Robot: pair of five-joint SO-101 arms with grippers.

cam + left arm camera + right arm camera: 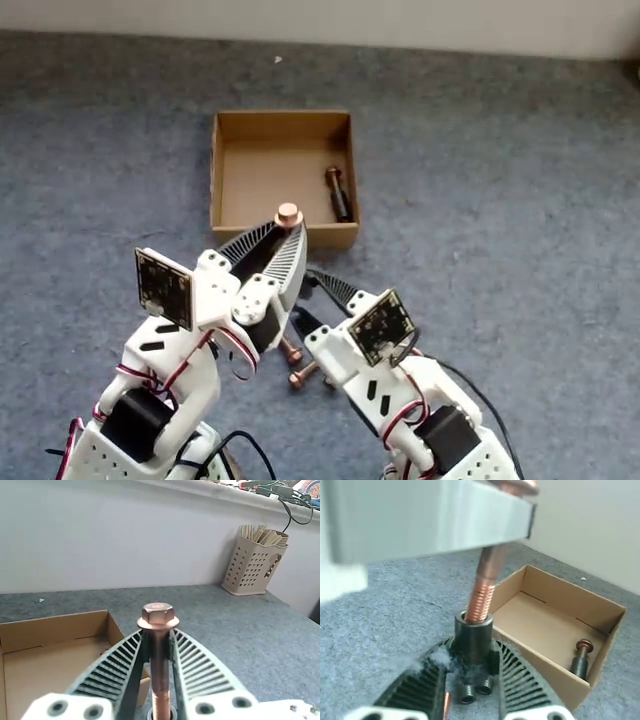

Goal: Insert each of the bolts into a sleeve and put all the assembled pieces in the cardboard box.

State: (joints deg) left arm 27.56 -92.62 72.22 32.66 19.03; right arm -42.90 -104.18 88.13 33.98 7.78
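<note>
I'm feeding left pincer's clamped bolt into right pincer's gripped sleeve; one assembled piece is lying in the cardboard box beyond both pincers, with loose bolts waiting beneath them.

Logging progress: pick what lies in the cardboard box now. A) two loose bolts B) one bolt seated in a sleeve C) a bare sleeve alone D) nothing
B: one assembled piece, copper bolt in dark sleeve, lies inside the cardboard box by a side wall.

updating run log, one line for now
left hand: shut on bolt | right hand: shut on sleeve | bolt tip in sleeve | assembled piece in cardboard box
</note>
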